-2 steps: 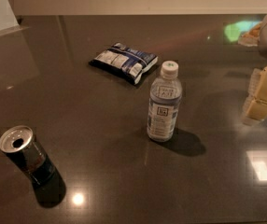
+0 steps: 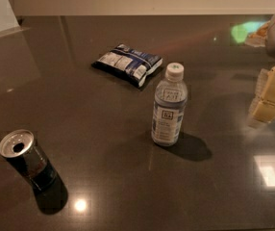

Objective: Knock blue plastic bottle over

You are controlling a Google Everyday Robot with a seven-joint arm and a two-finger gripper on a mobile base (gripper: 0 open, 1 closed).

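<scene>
The blue plastic bottle (image 2: 169,106) stands upright near the middle of the dark table. It is clear, with a white cap and a pale label bearing a dark square mark. My gripper (image 2: 270,94) is cream-coloured and hangs at the right edge of the view, well above the table. It is well to the right of the bottle and apart from it. Part of the arm above the gripper is cut off by the frame edge.
A blue-and-white snack bag (image 2: 128,63) lies flat behind and to the left of the bottle. A dark metal can (image 2: 27,160) with an open top stands at the front left. The glossy dark table (image 2: 99,129) shows light reflections at the right.
</scene>
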